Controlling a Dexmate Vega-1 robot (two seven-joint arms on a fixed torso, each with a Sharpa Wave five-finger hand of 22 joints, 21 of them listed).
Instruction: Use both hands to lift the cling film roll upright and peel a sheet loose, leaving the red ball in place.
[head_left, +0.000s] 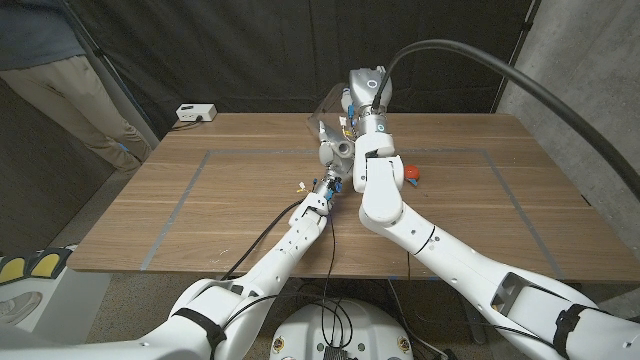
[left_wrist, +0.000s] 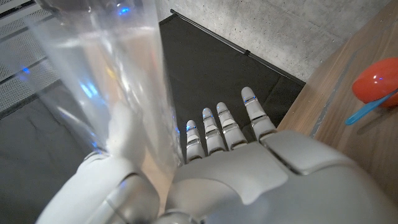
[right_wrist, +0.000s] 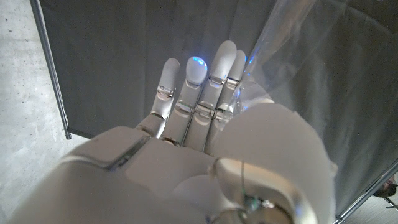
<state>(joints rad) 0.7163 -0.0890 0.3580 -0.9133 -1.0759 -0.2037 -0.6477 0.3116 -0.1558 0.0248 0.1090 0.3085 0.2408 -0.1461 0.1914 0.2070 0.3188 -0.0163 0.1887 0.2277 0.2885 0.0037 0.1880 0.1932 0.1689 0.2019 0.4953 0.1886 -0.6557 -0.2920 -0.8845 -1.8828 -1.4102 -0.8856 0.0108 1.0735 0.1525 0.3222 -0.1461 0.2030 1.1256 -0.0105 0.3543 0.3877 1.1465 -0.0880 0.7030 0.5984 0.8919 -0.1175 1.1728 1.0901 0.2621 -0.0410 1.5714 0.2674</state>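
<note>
Over the far middle of the table, both hands are raised with clear cling film (head_left: 327, 103) stretched between them. My left hand (head_left: 335, 152) grips the lower end of the film, where the roll is mostly hidden. In the left wrist view the film (left_wrist: 118, 74) runs down between the thumb and the upright fingers (left_wrist: 224, 127). My right hand (head_left: 352, 100) is higher, and its fingers (right_wrist: 199, 93) pinch the sheet's edge (right_wrist: 292, 50) against the thumb. The red ball (head_left: 412, 172) lies on the table to the right of the right forearm, and is also seen as the ball (left_wrist: 376, 79) past the left hand.
A small blue piece (left_wrist: 370, 109) lies against the ball. A white box (head_left: 195, 113) sits at the table's far left edge. A person (head_left: 60, 90) stands beyond the left corner. Grey tape lines (head_left: 185, 195) mark a rectangle on the wooden table (head_left: 200, 230).
</note>
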